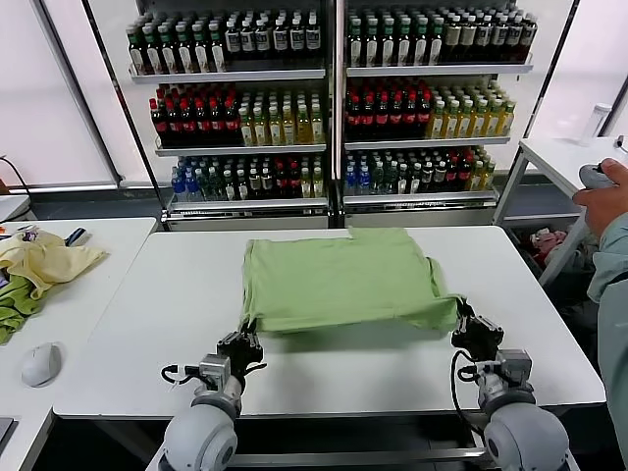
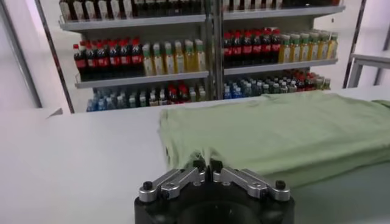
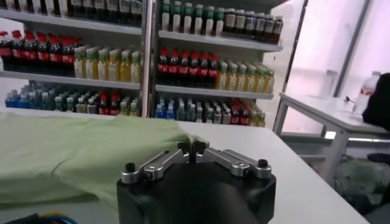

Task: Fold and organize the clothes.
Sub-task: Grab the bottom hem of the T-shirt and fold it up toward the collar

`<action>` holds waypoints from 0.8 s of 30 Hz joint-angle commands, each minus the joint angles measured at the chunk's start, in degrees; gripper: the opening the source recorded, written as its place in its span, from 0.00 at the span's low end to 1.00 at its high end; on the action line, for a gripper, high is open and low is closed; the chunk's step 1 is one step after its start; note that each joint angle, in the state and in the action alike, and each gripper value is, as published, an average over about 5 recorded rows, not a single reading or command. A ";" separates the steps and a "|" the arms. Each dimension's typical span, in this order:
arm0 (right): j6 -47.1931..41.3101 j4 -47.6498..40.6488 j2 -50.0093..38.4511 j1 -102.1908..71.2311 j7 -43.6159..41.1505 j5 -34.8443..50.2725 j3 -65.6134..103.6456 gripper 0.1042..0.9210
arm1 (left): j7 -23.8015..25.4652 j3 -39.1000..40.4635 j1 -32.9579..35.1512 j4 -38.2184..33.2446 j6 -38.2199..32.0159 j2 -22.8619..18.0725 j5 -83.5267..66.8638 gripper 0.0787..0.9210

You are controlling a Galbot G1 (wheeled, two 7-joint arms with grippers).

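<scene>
You have a wide white table (image 1: 137, 324) in front of you, backed by drink-bottle shelves (image 1: 324, 98), and the shirt (image 1: 343, 280) lies across the middle of that table, toward its far half. It is spread as a flat, roughly rectangular slab of sage-green fabric, already doubled over by the look of its thick near edge, with a sleeve bulging out at the robot's right near corner. No buttons or printed patch show on the upper face.

Both arms are at the shirt's near edge, one at each corner, which is the sensible hold for lifting the edge evenly and carrying it over in one fold. Your left gripper (image 1: 242, 345) sits at the near left corner; in the left wrist view its fingertips (image 2: 207, 165) are drawn together with a tuft of green fabric pinched between them, so it is clamped on the shirt. Your right gripper (image 1: 473, 329) sits at the near right corner by the sleeve; in the right wrist view its fingertips (image 3: 194, 146) meet at the cloth's edge, and it appears to be pinching the shirt too, though the fabric between them is hard to make out.

On the side table to your left lie a pale yellow cloth (image 1: 44, 260), a darker green cloth (image 1: 15, 304) and a mouse (image 1: 41, 364). A person's hand (image 1: 603, 191) shows at the right edge.
</scene>
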 commanded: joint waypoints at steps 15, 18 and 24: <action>-0.17 -17.09 -1.25 16.57 -0.32 -2.79 -10.78 0.03 | -0.52 5.41 -15.23 20.39 0.29 -2.18 8.88 0.03; -0.27 -18.05 -0.90 17.18 -0.52 -3.10 -11.57 0.03 | -0.76 5.40 -15.65 21.35 0.29 -2.65 9.62 0.03; -1.48 -19.24 -0.49 17.83 -1.39 -3.97 -12.76 0.15 | -0.64 5.40 -15.91 22.03 0.23 -3.69 10.37 0.05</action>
